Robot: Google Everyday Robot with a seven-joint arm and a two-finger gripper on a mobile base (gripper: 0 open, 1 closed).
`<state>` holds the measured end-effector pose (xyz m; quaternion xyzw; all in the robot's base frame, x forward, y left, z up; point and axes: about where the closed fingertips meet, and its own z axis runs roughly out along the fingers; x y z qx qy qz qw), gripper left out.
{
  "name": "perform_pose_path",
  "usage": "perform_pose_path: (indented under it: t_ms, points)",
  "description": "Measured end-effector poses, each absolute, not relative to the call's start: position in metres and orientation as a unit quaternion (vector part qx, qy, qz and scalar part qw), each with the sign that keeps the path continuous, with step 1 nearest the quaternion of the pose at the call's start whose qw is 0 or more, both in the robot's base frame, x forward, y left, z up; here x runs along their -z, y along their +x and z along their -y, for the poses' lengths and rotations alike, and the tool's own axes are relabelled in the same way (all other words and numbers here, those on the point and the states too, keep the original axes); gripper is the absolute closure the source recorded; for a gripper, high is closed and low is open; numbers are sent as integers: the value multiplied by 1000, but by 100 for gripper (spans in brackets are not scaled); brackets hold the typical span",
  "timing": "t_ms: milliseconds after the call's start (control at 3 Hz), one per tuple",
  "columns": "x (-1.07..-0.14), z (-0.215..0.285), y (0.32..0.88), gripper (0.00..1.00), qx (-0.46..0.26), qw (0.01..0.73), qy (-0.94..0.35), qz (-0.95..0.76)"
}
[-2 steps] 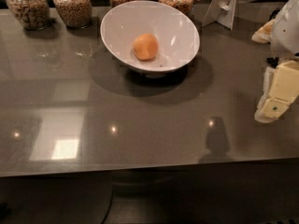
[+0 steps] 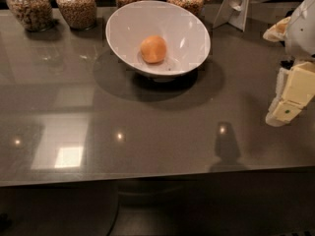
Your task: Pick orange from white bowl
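The orange [image 2: 153, 49] lies inside the white bowl [image 2: 123, 28], near its middle. The bowl stands tilted on the dark grey table [image 2: 147, 132], towards the back. My gripper [image 2: 290, 95] hangs at the right edge of the view, above the table, well to the right of the bowl and apart from it. Its cream-coloured fingers [image 2: 285, 111] point down and to the left. Nothing shows between them.
Several glass jars of grains [image 2: 76, 5] stand in a row along the back of the table behind the bowl. A white folded stand [image 2: 235, 6] is at the back right. The table's front edge [image 2: 157, 177] runs across the lower part of the view.
The gripper sits slightly higher and further left in the view than before. The bowl and the orange have not moved.
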<state>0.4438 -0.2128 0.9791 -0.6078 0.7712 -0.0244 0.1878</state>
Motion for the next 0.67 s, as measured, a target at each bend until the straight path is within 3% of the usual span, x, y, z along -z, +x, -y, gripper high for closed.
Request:
perform_pose_path:
  t_ms: [667]
  points:
    - [-1008,176,505,0,-22,341,-597,-725]
